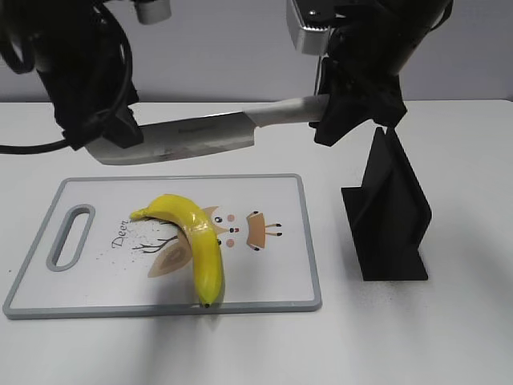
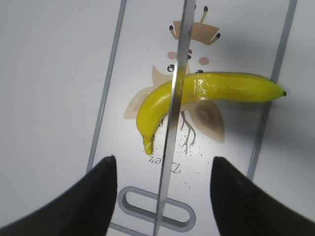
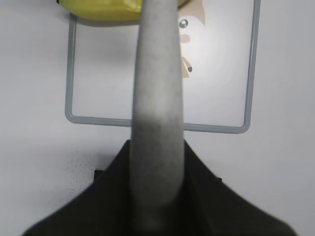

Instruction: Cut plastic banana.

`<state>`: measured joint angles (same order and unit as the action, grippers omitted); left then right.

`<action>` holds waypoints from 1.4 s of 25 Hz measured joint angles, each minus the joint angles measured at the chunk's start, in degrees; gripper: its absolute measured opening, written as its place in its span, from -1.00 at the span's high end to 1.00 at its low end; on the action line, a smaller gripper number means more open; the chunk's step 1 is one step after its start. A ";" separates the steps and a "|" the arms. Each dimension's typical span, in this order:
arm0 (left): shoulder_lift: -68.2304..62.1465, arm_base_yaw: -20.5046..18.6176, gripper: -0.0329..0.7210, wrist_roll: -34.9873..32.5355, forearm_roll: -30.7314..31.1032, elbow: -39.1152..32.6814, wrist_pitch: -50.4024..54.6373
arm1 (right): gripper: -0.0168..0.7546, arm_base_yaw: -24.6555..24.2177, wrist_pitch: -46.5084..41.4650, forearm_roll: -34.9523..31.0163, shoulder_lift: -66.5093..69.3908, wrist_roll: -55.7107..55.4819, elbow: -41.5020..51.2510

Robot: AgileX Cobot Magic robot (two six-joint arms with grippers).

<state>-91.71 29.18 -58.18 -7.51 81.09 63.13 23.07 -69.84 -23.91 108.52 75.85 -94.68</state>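
The plastic banana lies whole on the white cutting board, curved, with its dark tip toward the front edge. It also shows in the left wrist view and at the top of the right wrist view. My right gripper is shut on the grey handle of a knife and holds it level in the air above the board's far edge. The handle runs down the middle of the right wrist view. My left gripper is open, its fingers on either side of the blade's spine, apart from it.
A black knife stand stands on the table right of the cutting board. The board has a grey rim and a handle slot at its left end. White table lies all around.
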 joint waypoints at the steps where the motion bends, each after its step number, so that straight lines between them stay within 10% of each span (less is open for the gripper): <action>1: -0.54 0.00 -0.63 -0.07 0.00 0.05 -0.43 | 0.46 0.00 0.00 -0.28 0.00 0.20 0.00; 7: -3.70 0.00 -0.42 -0.77 0.05 0.11 -1.56 | 0.46 0.00 0.00 -0.41 0.00 0.50 -0.05; 14: -4.30 0.00 0.89 -1.27 0.61 0.11 -1.88 | 0.46 0.00 1.40 -0.59 0.00 0.56 -0.05; 35: -21.91 -0.22 0.93 -1.89 -3.53 -5.94 -14.38 | 0.43 -0.38 7.80 2.16 18.60 0.65 3.24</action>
<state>-113.63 28.96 -60.07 -11.04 75.15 48.74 22.69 -62.04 -21.75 127.11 76.51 -91.44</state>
